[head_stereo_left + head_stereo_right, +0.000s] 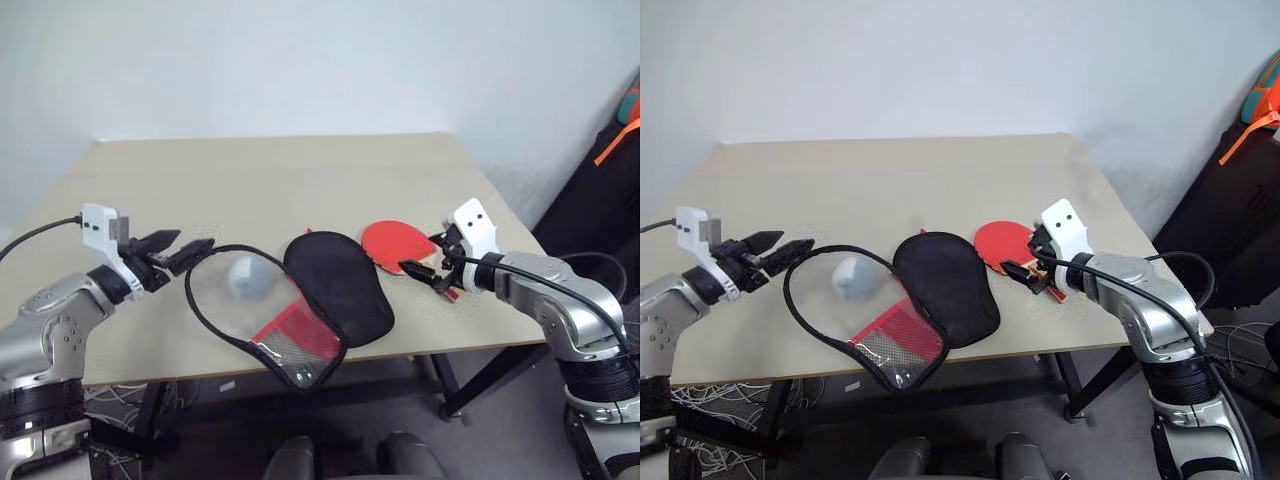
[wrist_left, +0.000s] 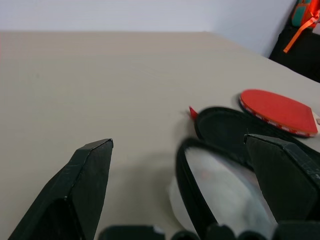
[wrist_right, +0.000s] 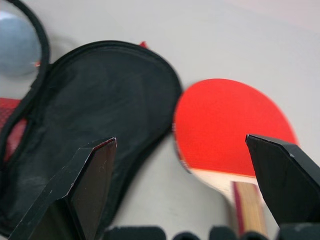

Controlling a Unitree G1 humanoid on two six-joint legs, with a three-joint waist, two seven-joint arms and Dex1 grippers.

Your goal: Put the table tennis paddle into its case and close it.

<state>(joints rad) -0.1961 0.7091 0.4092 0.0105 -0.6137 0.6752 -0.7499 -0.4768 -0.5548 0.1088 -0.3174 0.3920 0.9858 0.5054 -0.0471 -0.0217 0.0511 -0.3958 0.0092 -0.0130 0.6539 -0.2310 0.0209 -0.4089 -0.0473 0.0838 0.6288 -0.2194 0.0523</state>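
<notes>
One paddle (image 1: 399,241) lies just beside the spread right hand (image 1: 422,271).

The open case (image 1: 300,300) lies on the desk (image 1: 270,180) between both hands. The paddle (image 1: 398,243) lies just before the right hand (image 1: 425,272), beside the case. A ball (image 1: 247,277) sits inside the case, near the left hand (image 1: 180,250).

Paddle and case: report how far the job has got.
Done: the case lies unzipped and spread open on the table. In hand: the open right end effector hovers over the table tennis paddle's handle, not gripping; the open left end effector sits at the clear flap's edge. Left: grasp the paddle, put it inside, close the case.
</notes>
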